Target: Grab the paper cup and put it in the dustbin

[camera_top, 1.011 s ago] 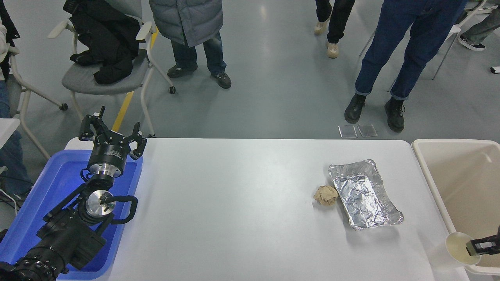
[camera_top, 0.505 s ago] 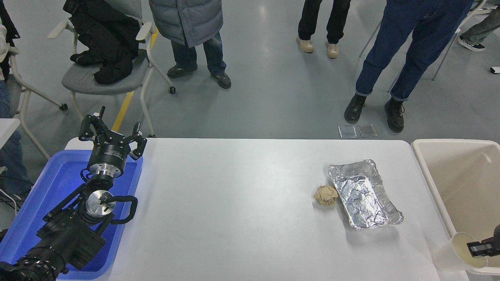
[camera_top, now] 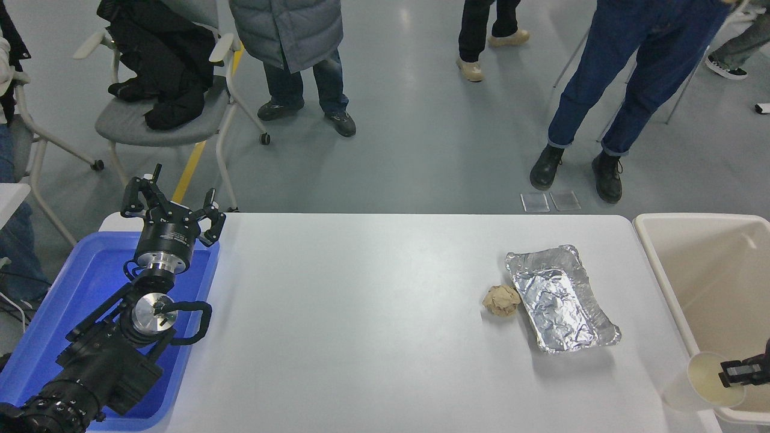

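Since the previous frame, the paper cup (camera_top: 705, 382) is sitting slightly higher at the table's (camera_top: 373, 313) right edge, its rim overlapping the rim of the dustbin (camera_top: 674, 300); a walking person's (camera_top: 481, 30) feet are shifting. The blue tub (camera_top: 66, 288) is lying under the parked left gripper (camera_top: 171, 207), fingers spread apart. The foil tray (camera_top: 562, 297) and crumpled brown ball (camera_top: 502, 300) are lying on the right part of the table. The right gripper (camera_top: 731, 377) is pinching the cup's rim. No legible writing is showing.

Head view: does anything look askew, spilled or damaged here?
Nothing spilled. The paper cup is tipped, gripped at its rim by the right gripper at the dustbin edge. The foil tray sits skewed and crinkled.
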{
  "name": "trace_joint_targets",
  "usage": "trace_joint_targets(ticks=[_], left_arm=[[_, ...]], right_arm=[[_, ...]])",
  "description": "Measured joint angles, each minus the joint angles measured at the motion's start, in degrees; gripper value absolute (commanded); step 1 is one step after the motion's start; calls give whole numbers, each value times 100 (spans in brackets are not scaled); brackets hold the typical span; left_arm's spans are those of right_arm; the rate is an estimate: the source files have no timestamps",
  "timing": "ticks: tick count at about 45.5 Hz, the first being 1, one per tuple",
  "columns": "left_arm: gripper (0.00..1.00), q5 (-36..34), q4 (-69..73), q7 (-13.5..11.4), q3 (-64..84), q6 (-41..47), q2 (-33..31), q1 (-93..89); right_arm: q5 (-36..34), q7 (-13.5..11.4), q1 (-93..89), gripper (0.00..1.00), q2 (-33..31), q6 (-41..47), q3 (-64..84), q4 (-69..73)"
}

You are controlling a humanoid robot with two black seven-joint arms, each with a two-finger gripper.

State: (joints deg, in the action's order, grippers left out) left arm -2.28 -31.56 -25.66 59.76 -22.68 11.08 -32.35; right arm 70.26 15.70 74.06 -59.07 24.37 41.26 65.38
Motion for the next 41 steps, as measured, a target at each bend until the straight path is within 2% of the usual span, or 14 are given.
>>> trace_joint_targets(ticks=[18, 41], left_arm=[[99, -1, 0, 0, 6, 0, -1, 4], [99, -1, 0, 7, 17, -8, -9, 8]], right_arm=[[257, 28, 2486, 0, -710, 1637, 338, 787], [404, 29, 4833, 0, -666, 2024, 1187, 982]])
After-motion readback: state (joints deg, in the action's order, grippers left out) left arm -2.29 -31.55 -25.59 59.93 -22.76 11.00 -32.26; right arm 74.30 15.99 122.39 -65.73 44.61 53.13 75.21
